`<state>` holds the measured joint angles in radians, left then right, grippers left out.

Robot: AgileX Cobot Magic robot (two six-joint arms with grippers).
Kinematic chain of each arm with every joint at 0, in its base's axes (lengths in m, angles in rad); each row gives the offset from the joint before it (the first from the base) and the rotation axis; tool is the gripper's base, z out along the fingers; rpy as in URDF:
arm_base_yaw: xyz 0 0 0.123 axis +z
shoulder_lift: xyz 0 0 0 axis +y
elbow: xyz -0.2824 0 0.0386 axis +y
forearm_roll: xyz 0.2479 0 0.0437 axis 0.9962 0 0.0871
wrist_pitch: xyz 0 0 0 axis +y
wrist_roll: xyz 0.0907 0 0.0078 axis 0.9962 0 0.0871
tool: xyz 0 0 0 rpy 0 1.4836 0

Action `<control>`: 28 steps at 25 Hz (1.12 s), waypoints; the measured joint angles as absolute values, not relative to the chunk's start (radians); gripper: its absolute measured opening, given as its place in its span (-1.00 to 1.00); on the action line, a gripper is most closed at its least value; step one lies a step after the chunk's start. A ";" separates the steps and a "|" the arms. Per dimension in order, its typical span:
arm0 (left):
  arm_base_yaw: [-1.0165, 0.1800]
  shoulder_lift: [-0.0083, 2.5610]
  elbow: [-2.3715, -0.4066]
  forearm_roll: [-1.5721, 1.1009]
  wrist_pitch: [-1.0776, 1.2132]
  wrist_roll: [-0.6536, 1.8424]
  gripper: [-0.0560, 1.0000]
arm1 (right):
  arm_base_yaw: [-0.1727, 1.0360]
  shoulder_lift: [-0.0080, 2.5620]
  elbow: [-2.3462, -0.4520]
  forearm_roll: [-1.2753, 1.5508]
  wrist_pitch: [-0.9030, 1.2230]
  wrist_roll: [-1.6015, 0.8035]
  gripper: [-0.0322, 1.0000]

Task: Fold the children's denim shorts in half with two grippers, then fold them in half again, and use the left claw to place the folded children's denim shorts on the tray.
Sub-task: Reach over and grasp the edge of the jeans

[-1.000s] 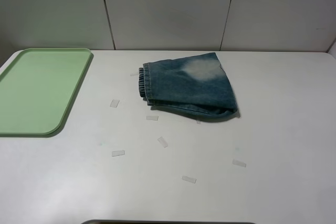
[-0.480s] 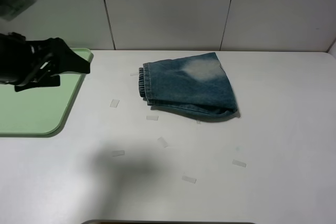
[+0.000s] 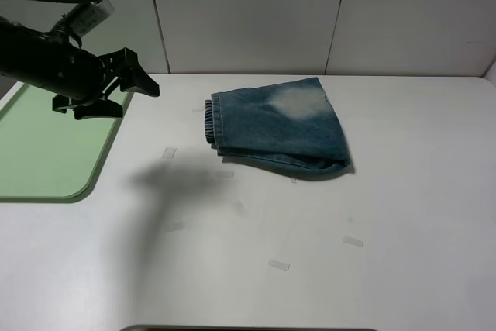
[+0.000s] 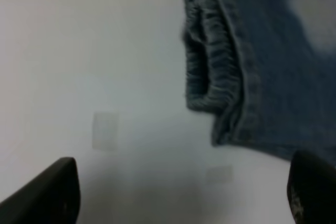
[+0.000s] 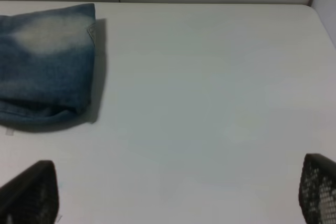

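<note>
Two small strips of clear tape (image 3: 279, 265) lie nearest to us on the white table (image 3: 403, 215), and a few more are scattered a little farther in, toward the left.

We do not find the right gripper (image 5: 176, 190) in the high view. Its own camera shows its two dark fingertips (image 5: 31, 192) standing wide apart with nothing between them but bare table, and the hem end of the shorts lies well ahead of it, untouched.

Farther in, about the middle of the table, lie the children's denim shorts (image 3: 279, 125). They are folded into a compact bundle, with the gathered waistband at the left, the hems at the right and a pale faded patch on top near the far edge. They rest on the table, well apart from the tray (image 3: 46, 145), which sits along the left side.

The left gripper (image 3: 138, 102) hangs over the tray's far right corner and points right toward the shorts. Its jaws are spread wide and hold nothing. Its arm casts a soft shadow (image 3: 174, 180) on the table between tray and shorts.

Beyond the table stands a pale panelled wall (image 3: 248, 13).
</note>
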<state>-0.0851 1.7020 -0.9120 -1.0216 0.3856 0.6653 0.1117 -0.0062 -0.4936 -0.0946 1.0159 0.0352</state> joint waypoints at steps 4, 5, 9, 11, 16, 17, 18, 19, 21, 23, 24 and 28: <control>-0.081 1.838 -1.003 -1.036 0.409 0.669 0.60 | 0.112 -0.006 -0.494 -0.095 1.016 0.035 0.41; -0.082 1.871 -1.023 -1.046 0.411 0.676 0.60 | 0.112 -0.006 -0.494 -0.095 1.016 0.035 0.41; -0.116 1.976 -1.086 -1.154 0.415 0.764 0.60 | 0.112 -0.006 -0.494 -0.095 1.016 0.035 0.41; -0.143 2.015 -1.112 -1.229 0.424 0.828 0.60 | 0.112 -0.006 -0.494 -0.095 1.016 0.035 0.41; -0.213 2.079 -1.157 -1.355 0.426 0.929 0.60 | 0.112 -0.006 -0.494 -0.095 1.016 0.035 0.41; -0.221 2.085 -1.161 -1.366 0.426 0.935 0.60 | 0.112 -0.006 -0.494 -0.095 1.016 0.035 0.41; -0.227 2.093 -1.164 -1.374 0.423 0.939 0.60 | 0.112 -0.006 -0.494 -0.095 1.016 0.035 0.41; -0.233 2.098 -1.168 -1.379 0.418 0.940 0.60 | 0.112 -0.006 -0.494 -0.095 1.016 0.035 0.41; -0.238 2.108 -1.167 -1.385 0.405 0.943 0.60 | 0.112 -0.006 -0.494 -0.095 1.016 0.035 0.41; -0.242 2.118 -1.167 -1.387 0.390 0.944 0.60 | 0.112 -0.006 -0.494 -0.095 1.016 0.035 0.41; -0.242 2.122 -1.167 -1.389 0.380 0.944 0.60 | 0.112 -0.006 -0.494 -0.095 1.016 0.035 0.41; -0.247 2.134 -1.173 -1.398 0.344 0.944 0.60 | 0.112 -0.006 -0.494 -0.095 1.016 0.035 0.41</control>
<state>-0.2470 2.1337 -1.1728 -1.3984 0.3442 0.9438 0.1117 -0.0062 -0.4936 -0.0946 1.0159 0.0352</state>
